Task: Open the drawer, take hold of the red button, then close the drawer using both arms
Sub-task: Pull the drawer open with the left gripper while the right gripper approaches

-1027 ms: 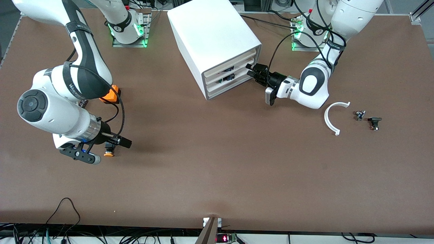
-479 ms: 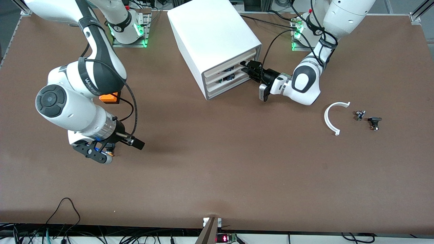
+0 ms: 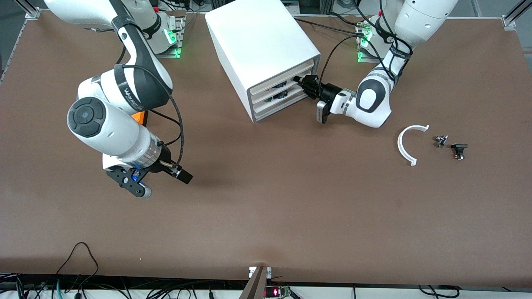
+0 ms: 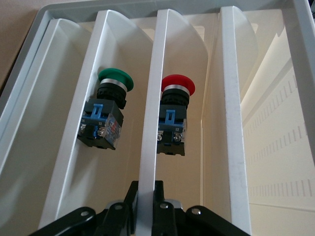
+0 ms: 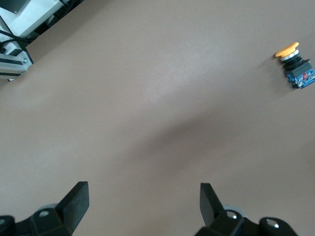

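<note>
The button (image 4: 174, 115), red-capped with a black-and-blue body, is lying inside the cabinet (image 3: 257, 41), in the slot beside the drawer (image 4: 146, 147) front that is being gripped. I cannot tell which drawer is carrying it. The left end effector (image 4: 145, 189) is pinching the thin edge of that front, fingers pressed against it from both sides. A green-capped button (image 4: 110, 115) is lying in the neighbouring slot, so the gripped front is standing between the two.

Only the left wrist view is showing these caps. In the front view the cabinet is sitting at about twelve o'clock, its drawer gaps showing only dark specks, and the left end effector (image 3: 300, 81) is reaching in at one o'clock.

The right end effector (image 3: 164, 185) is hanging over bare surface (image 3: 291, 216) toward nine o'clock, fingers spread wide and holding nothing. The right wrist view is showing it (image 5: 142, 196) above bare surface, plus an orange-capped button (image 5: 293, 64) lying on its side, which the front view is not showing. An orange cube (image 3: 139, 118), just past nine o'clock, is peeking out from under the right arm.

At three o'clock a white arc (image 3: 409, 143) and two small dark parts (image 3: 440, 141) (image 3: 459, 150) are lying in a row.

Counting: one cabinet, four drawers, three buttons, one cube, one arc, two small parts, two arms.
</note>
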Robot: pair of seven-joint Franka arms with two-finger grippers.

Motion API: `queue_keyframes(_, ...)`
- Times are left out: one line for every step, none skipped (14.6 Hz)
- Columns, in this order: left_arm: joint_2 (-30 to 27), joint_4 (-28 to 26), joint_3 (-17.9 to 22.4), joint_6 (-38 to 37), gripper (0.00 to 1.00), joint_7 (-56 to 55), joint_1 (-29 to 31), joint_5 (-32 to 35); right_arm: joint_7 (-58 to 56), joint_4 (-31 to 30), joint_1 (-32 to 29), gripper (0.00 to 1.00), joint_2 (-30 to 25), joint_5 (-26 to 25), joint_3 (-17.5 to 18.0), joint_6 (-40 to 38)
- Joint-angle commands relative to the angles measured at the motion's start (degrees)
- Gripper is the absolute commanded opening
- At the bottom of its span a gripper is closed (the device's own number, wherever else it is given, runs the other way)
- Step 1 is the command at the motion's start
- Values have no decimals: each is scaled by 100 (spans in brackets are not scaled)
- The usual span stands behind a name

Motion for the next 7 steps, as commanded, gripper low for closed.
queue_keyframes(-30, 64, 64, 15, 0, -9, 167, -73, 410, 419, 134, 100, 184, 66, -8, -200)
queue_keyframes(-22, 151, 90, 15, 0, -27, 237, -3, 559, 446, 204, 100, 193, 66, -8, -200)
queue_keyframes(-13, 274, 116, 24, 0, -70, 325, 311, 708, 472, 257, 100, 202, 75, -8, -192)
queue_keyframes(118, 484, 117, 15, 0, -158, 552, 601, 875, 559, 318, 100, 237, 66, -8, -191)
queue_keyframes(276, 686, 108, 7, 0, -202, 754, 865, 1086, 621, 415, 100, 289, 66, -8, -191)
queue_keyframes(416, 854, 108, 7, 0, -211, 852, 1024, 1279, 717, 503, 100, 333, 66, -8, -183)
queue_keyframes(505, 986, 108, 7, 0, -220, 862, 1061, 1438, 805, 582, 100, 386, 66, -8, -191)
